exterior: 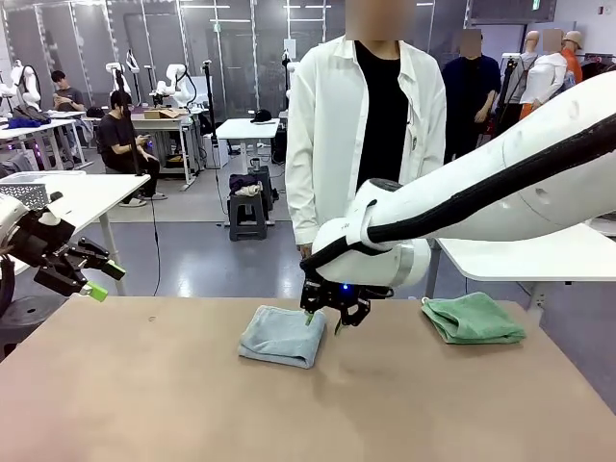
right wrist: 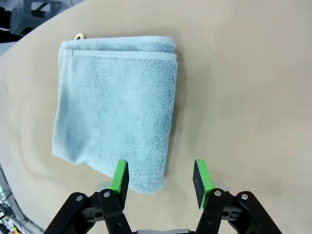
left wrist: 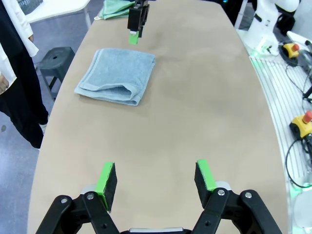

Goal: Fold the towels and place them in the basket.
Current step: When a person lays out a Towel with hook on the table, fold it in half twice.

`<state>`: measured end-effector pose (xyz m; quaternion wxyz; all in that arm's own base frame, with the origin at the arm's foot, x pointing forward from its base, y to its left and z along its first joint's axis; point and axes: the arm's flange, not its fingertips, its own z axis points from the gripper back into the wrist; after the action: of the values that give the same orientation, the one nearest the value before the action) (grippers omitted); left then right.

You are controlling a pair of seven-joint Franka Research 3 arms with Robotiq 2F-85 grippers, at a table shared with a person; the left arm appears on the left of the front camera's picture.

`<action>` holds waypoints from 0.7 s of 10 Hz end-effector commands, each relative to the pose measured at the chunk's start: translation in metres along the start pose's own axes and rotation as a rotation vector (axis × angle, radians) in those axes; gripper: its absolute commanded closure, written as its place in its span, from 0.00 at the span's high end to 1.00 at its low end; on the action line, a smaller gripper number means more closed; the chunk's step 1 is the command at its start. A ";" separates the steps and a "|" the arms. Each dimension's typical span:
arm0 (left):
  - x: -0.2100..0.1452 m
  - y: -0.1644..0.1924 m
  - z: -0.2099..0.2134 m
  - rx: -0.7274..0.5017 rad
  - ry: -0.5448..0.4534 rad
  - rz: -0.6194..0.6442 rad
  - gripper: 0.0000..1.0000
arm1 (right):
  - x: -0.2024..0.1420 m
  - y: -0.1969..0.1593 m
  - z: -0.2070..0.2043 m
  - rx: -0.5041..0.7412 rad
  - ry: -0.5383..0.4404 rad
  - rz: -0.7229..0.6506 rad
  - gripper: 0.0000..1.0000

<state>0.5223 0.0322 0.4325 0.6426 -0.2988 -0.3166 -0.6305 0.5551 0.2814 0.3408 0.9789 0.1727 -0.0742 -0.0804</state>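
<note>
— Terry blue-grey towel (exterior: pixel 283 335) lies folded mid-surface; why is the right gripper (exterior: pixel 325 321) over its far edge?
— Jaws parted, empty, likely lining up a pick. Left gripper (exterior: pixel 102 280) (open too) waits off the left edge; green towel (exterior: pixel 474 317) sits far right.

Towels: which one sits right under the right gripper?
The pale blue-grey towel, folded mid-table; the right gripper hovers at its edge. The mint green towel lies farther right.

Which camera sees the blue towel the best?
The right wrist view: the blue towel lies folded right below the camera, its layered edges and terry weave plain. The left wrist view shows the whole towel smaller, farther up the table. The front view shows it low and flat, under the right gripper.
</note>
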 end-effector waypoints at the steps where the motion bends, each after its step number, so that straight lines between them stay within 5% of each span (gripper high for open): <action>1: 0.002 -0.003 0.001 0.005 0.001 -0.002 0.81 | -0.003 -0.008 -0.002 0.087 0.017 -0.001 0.67; 7: 0.002 -0.003 0.001 0.005 0.001 -0.002 0.81 | -0.001 -0.003 -0.002 0.054 0.024 -0.016 0.67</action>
<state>0.5223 0.0322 0.4325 0.6426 -0.2988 -0.3166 -0.6305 0.5538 0.2810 0.3366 0.9730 0.2054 -0.0605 -0.0862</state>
